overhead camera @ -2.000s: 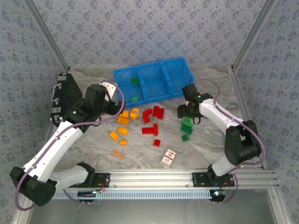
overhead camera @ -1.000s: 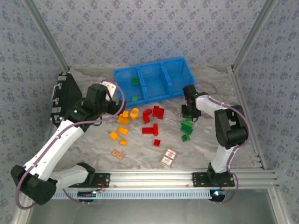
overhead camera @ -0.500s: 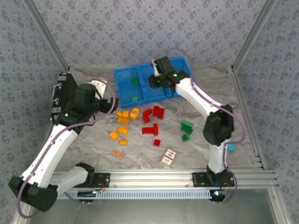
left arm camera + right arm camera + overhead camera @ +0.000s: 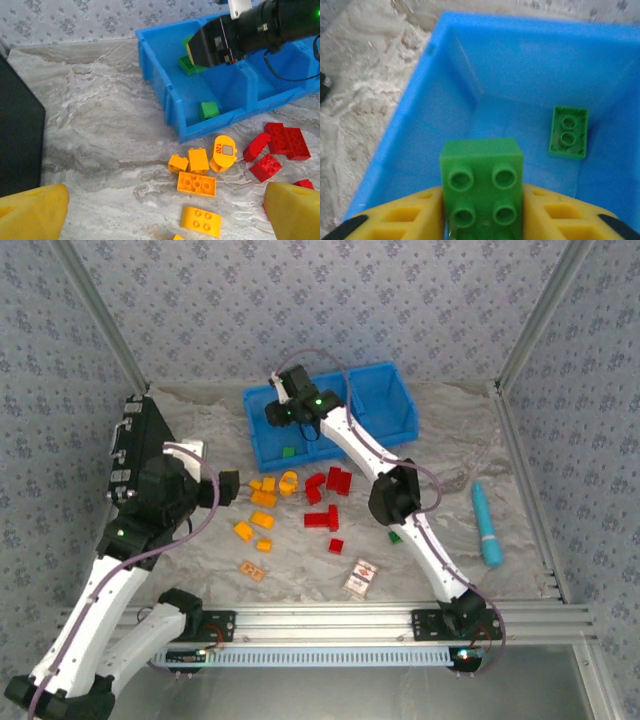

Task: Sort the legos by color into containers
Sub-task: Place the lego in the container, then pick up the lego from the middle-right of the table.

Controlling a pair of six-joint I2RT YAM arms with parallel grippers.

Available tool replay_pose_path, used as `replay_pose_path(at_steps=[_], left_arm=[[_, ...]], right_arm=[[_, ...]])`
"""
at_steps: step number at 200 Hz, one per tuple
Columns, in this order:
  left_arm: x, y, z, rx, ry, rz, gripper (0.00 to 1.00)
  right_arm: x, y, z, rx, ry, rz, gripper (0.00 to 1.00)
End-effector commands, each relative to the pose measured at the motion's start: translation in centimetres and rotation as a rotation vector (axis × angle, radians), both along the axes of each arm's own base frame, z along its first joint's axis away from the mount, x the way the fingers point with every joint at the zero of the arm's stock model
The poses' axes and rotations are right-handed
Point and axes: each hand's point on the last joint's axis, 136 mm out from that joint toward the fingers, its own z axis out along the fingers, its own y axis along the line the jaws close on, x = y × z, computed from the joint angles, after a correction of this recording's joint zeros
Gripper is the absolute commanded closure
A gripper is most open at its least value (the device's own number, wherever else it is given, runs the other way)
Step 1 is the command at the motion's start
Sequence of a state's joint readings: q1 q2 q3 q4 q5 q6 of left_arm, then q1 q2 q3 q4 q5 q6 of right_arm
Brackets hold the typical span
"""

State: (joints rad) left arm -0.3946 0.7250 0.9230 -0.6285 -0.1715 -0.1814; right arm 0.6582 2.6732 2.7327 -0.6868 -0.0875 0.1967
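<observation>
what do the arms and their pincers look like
The left arm and right arm are both white links with black joints, a thin purplish cable looping alongside and a small green light near the wrist. The left pincer and right pincer are black with yellow fingers.

- Top view: bright, even light from above — only faint, soft shadows on the table [image 4: 300, 560].
- Left wrist: sharp beyond the blurred left jaws.
- Right wrist: soft — green brick [image 4: 482, 182] and bin [image 4: 410, 115] both slightly hazy.
</observation>
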Motion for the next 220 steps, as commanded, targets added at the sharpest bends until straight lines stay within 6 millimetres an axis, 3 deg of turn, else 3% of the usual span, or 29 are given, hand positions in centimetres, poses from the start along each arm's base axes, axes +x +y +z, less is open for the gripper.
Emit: replay_pose_path(at_steps=[1, 46, 81, 109, 124, 183, 190, 220], left_arm=[[-1.4, 1.6, -1.1, -0.008, 0.043, 0.077, 0.0], [-3.1, 2.6, -1.5, 0.0, 0.079, 0.1, 0.0], [-2.9, 2.2, -0.2, 0.018, 0.06, 0.063, 0.0], [-2.1, 1.2, 0.7, 0.018, 0.062, 0.026, 0.0], [-1.8, 0.9, 0.7, 0.012, 0.057, 0.012, 0.0], [-0.9, -0.1, 0.2, -0.007, 0.072, -0.009, 0.0], [-0.8, -0.2, 0.2, -0.009, 0.076, -0.016, 0.0], [-0.5, -0.8, 0.7, -0.026, 0.078, -0.032, 0.0]], right_arm=[[-0.6, 1.6, -0.5, 0.054, 0.023, 0.036, 0.53], [-1.0, 2.0, 0.9, 0.065, 0.002, 0.058, 0.47], [-3.2, -0.8, 5.4, -0.032, -0.052, 0.092, 0.45], [-5.5, -6.6, 9.3, -0.098, -0.039, 0.073, 0.41], [-7.3, -10.5, 9.1, -0.174, 0.009, 0.029, 0.37], [-15.2, -25.6, 5.3, -0.302, 0.194, -0.248, 0.12], [-16.0, -26.6, 5.1, -0.287, 0.209, -0.278, 0.0], [-19.0, -29.9, 3.3, -0.253, 0.293, -0.403, 0.0]])
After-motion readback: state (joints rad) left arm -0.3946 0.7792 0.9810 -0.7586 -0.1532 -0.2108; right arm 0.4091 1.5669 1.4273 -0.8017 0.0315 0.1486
